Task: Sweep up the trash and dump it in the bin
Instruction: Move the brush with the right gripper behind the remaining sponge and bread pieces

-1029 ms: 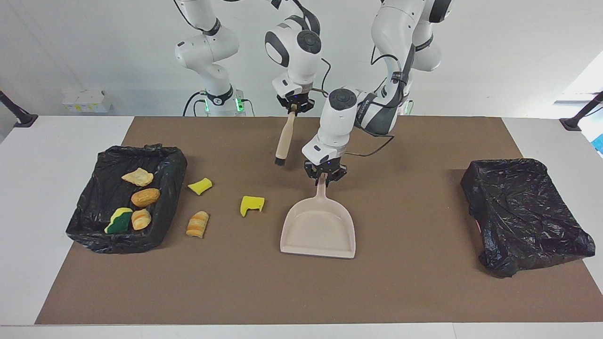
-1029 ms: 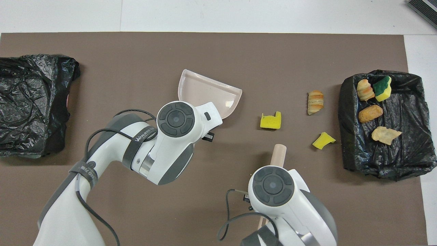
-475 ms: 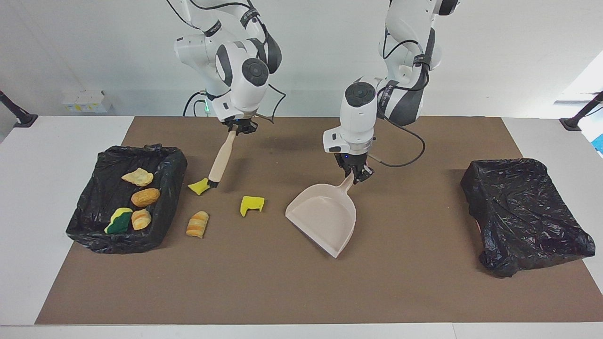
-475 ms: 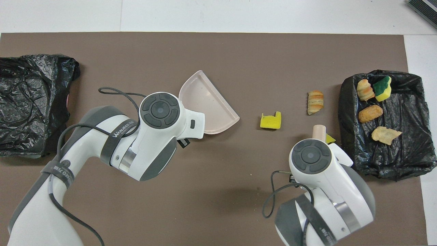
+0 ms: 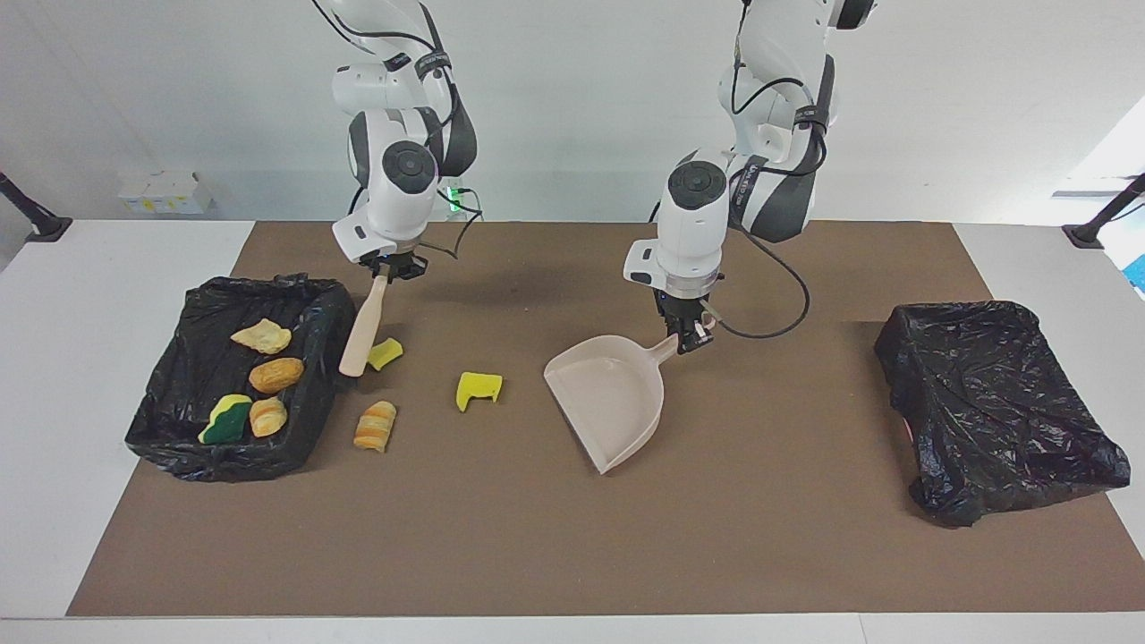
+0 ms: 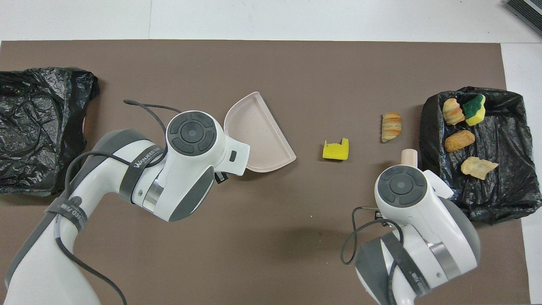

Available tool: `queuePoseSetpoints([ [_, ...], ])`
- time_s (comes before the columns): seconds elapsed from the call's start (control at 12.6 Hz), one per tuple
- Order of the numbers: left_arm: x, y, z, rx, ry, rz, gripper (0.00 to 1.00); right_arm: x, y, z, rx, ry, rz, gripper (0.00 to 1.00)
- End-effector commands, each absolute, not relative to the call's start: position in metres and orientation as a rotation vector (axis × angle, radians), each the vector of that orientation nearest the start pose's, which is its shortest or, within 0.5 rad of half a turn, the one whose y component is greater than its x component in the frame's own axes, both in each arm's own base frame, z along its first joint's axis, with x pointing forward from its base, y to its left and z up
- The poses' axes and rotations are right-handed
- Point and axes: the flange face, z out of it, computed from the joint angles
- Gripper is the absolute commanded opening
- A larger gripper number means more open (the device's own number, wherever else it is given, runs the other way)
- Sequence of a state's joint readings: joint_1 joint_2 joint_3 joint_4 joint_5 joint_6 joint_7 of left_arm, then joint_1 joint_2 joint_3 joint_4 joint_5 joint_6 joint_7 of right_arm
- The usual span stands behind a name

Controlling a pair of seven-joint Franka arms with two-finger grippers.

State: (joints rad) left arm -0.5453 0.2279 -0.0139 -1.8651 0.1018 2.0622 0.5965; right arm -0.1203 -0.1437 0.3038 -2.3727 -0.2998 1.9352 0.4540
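brown mat (image 5: 537, 537) covers the table; right gripper (image 5: 391, 268) clamps the brush (image 5: 365, 326) beside a yellow scrap (image 5: 385, 352); left gripper (image 5: 687, 333) clamps the dustpan (image 5: 608, 402); four scraps lie in the lined bin (image 5: 170, 402), three on the mat.

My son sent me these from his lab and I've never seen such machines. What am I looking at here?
These are two white robot arms at a table covered by a brown mat. One picture looks across the table at them; the other looks down from above their own end.

The left pincer is shut on the handle of a beige dustpan, whose open mouth faces the scraps. The right pincer is shut on a beige brush, its lower end beside a yellow sponge piece.

Two more scraps lie loose on the mat: a yellow sponge chunk and a bread-like lump. Four others sit in a black-lined bin at the right arm's end. A second black-lined bin stands at the left arm's end.
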Motion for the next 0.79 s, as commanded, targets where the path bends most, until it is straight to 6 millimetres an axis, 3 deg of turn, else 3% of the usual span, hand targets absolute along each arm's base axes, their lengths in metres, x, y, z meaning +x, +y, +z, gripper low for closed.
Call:
queuePoseSetpoints([
  [0.0, 0.512, -0.324, 0.391, -2.467, 1.781, 0.061, 0.0, 0.441, 0.062, 0.347, -3.493, 0.148, 0.318, 0.0],
  [0.24, 0.503, -0.332, 0.384, -2.45, 1.807, 0.055, 0.0, 0.44, 0.098, 0.34, -3.429, 0.07, 0.328, 0.0],
  [0.4, 0.492, -0.339, 0.376, -2.429, 1.835, 0.082, 0.0, 0.447, 0.121, 0.345, -3.381, 0.006, 0.317, 0.0],
  [0.55, 0.484, -0.338, 0.373, -2.423, 1.841, 0.1, 0.0, 0.454, 0.161, 0.35, -3.23, 0.011, 0.324, 0.0],
  [0.71, 0.482, -0.337, 0.374, -2.422, 1.841, 0.114, 0.0, 0.471, 0.206, 0.372, -3.159, -0.023, 0.323, 0.0],
])
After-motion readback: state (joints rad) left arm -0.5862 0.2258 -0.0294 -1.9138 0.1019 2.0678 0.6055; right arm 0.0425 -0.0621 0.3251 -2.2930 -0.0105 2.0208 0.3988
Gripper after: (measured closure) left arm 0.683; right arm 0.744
